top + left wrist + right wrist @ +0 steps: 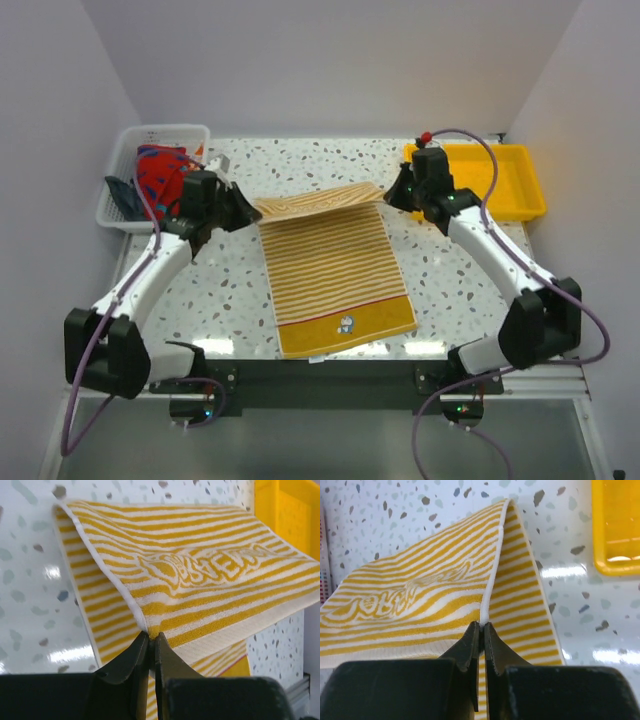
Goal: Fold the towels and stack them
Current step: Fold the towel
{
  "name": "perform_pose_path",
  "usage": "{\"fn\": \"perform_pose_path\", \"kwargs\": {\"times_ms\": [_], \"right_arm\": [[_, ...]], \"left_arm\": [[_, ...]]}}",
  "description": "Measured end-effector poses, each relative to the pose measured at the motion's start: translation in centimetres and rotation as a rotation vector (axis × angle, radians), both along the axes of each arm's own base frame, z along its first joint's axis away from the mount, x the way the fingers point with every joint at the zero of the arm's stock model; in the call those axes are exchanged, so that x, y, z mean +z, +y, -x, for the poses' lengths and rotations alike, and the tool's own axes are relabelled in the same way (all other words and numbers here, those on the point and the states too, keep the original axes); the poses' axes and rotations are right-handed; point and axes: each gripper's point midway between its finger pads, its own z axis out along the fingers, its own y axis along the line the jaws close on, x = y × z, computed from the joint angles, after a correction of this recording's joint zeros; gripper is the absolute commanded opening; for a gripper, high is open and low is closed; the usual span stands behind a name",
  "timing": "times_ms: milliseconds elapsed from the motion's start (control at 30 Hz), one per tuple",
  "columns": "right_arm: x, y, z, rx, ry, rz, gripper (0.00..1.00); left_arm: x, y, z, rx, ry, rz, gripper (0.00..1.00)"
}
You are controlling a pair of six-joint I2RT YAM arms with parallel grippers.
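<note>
Across the middle of the top view, the striped towel (335, 270) lies on the speckled surface (225, 290), far edge raised; left tool (151, 636) and right tool (482, 626) each clamp one far corner of it.

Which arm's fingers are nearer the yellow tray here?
Right. The right fingers pinch the striped towel at its far corner, just beside the yellow tray. The left fingers pinch the opposite far corner, across the towel from the tray.

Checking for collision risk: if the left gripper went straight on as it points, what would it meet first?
The striped towel its jaws pinch: the left gripper faces its raised fold. Beyond, probably tabletop; depth unclear.
</note>
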Motion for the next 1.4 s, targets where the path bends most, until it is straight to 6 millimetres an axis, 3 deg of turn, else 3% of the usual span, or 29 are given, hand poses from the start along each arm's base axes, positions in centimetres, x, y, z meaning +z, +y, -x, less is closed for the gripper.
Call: {"fn": "perform_pose_path", "kwargs": {"times_ms": [67,167,267,367,533,700,833,1033,1167,1233,1400], "right_arm": [[0.8,-0.9,2.6,0.008,-0.014,0.004,0.0],[-0.1,-2.2,6.2,0.022,0.008,0.02,0.0],[-2.6,-3.1,9.6,0.038,0.071,0.035,0.0],[-5.9,-3.7,12.8,0.058,0.155,0.041,0.0],[-11.7,-4.2,16.9,0.077,0.306,0.044,0.0],[-15.7,-4.7,18.6,0.064,0.392,0.055,0.0],[-17.5,-4.1,18.1,0.066,0.421,0.039,0.0],[-17.5,-2.0,14.4,0.079,0.345,-0.04,0.0],[-17.4,-0.2,11.1,0.084,0.299,-0.099,0.0],[-17.5,0.6,9.3,0.077,0.284,-0.122,0.0],[-17.3,2.6,3.7,0.05,0.238,-0.164,0.0]], "left_arm": [[-0.2,-1.2,2.8,-0.042,0.004,0.019,0.0],[-3.2,-3.4,7.8,-0.114,0.086,0.042,0.0],[-7.6,-4.8,13.0,-0.165,0.217,0.065,0.0],[-11.0,-4.6,16.4,-0.161,0.318,0.078,0.0],[-13.7,-4.9,18.4,-0.162,0.394,0.084,0.0],[-16.1,-5.9,19.2,-0.184,0.457,0.074,0.0],[-16.3,-6.8,18.4,-0.191,0.443,0.099,0.0],[-16.2,-6.6,15.5,-0.148,0.443,0.096,0.0],[-16.1,-3.6,10.3,-0.031,0.421,0.075,0.0],[-16.0,-1.9,6.7,0.02,0.408,0.042,0.0],[-15.7,-0.3,-0.9,0.059,0.377,-0.005,0.0]]}}
